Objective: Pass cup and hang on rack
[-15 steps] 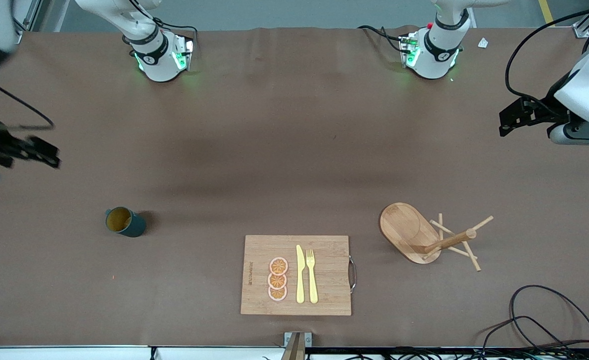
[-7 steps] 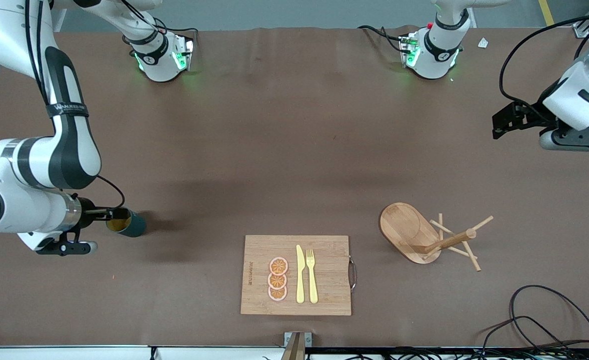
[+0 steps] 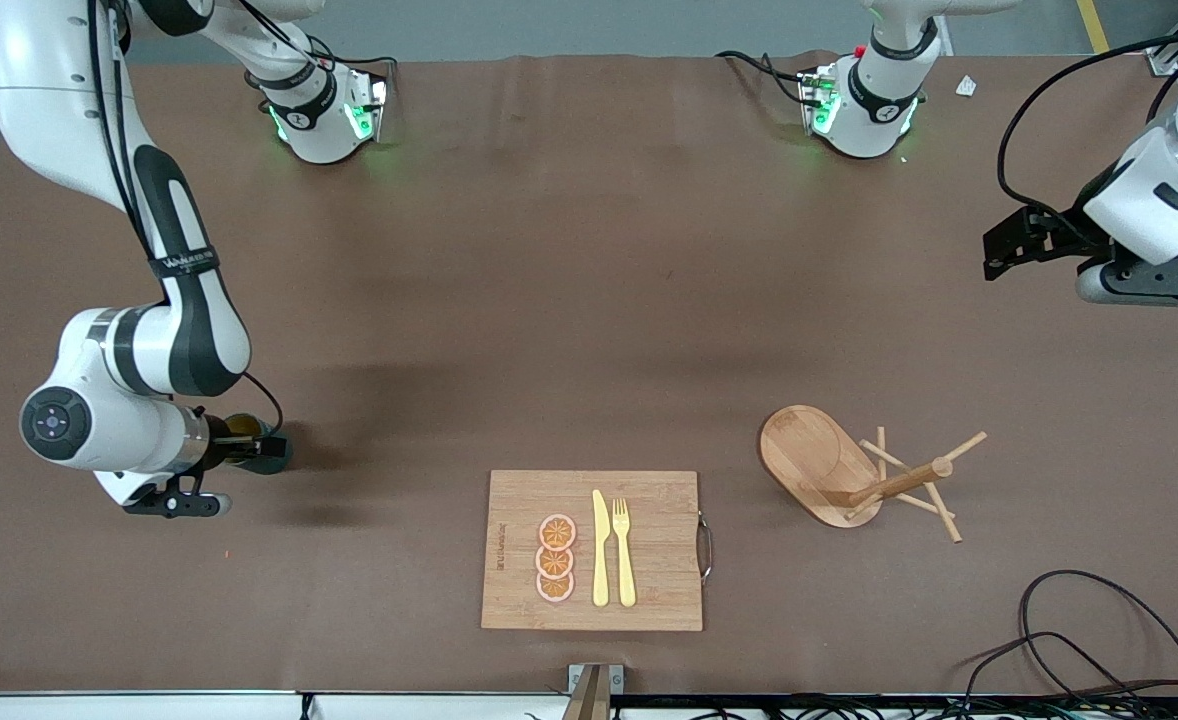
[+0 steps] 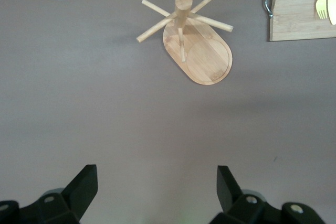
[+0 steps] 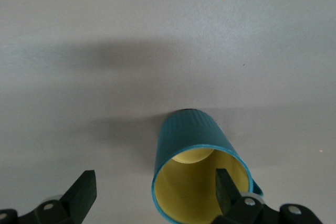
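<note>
The teal-green cup [image 3: 271, 455] stands upright on the brown table toward the right arm's end, and its yellowish mouth [image 5: 197, 182] faces my right wrist. My right gripper [image 3: 241, 447] [image 5: 155, 190] is open, low at the cup's mouth. One of its fingers [image 5: 227, 188] shows against the cup's yellow inside, the other [image 5: 84, 190] stands apart over bare table. The wooden rack [image 3: 819, 462] [image 4: 202, 56] stands on its oval base toward the left arm's end. My left gripper [image 3: 999, 250] [image 4: 157, 187] hangs open and empty above the table near that end.
A wooden cutting board [image 3: 649, 540] with orange slices [image 3: 555, 558], a yellow knife [image 3: 600, 550] and fork [image 3: 623, 550] lies near the front edge, between cup and rack. Black cables [image 3: 1079, 640] coil at the front corner by the left arm's end.
The right arm has swung in from the table's end and come down to the cup's mouth. The left gripper has shifted slightly. Cup and rack have not moved.
</note>
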Motion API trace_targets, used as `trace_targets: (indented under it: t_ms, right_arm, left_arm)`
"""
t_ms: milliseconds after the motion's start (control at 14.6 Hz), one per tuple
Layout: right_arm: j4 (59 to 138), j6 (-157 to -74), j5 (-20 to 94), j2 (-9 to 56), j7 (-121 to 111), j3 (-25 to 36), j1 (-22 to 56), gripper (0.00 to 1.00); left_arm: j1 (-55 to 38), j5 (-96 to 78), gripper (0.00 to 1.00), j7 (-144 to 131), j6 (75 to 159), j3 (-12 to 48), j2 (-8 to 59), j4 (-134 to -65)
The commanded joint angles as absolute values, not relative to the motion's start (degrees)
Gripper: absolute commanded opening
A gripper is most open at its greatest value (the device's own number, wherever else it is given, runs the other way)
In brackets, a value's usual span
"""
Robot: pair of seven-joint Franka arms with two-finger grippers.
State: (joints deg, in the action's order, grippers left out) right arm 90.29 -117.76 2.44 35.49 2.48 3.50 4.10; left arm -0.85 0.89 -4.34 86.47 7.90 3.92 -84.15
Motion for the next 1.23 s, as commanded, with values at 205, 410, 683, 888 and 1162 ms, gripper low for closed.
trace_targets:
  t_ms: [205, 410, 683, 888, 1162]
  right_arm:
    - [91.0, -117.4, 3.3, 36.6, 5.2, 3.3, 3.8, 0.47]
    - [90.7, -117.4, 3.1, 36.7, 5.8, 3.3, 4.3, 0.13]
    - [90.2, -117.9, 3.1, 36.7, 5.1, 3.3, 4.2, 0.00]
    - [86.3, -116.8, 3.9, 36.5, 6.1, 3.1, 6.1, 0.00]
    - [80.4, -112.6, 10.6, 36.2, 17.1, 2.5, 13.1, 0.00]
  left_arm:
    - [-0.6, 1.7, 1.00, -4.3, 85.7, 7.8, 3.0, -83.4]
    - [-0.2, 1.8, 1.00, -4.3, 86.0, 7.8, 3.0, -83.4]
    - [-0.4, 1.8, 1.00, -4.7, 86.0, 8.0, 3.1, -83.4]
    - [-0.4, 1.7, 1.00, -4.7, 86.0, 8.3, 3.1, -83.4]
    - [-0.5, 1.7, 1.00, -4.0, 85.9, 8.5, 3.0, -83.4]
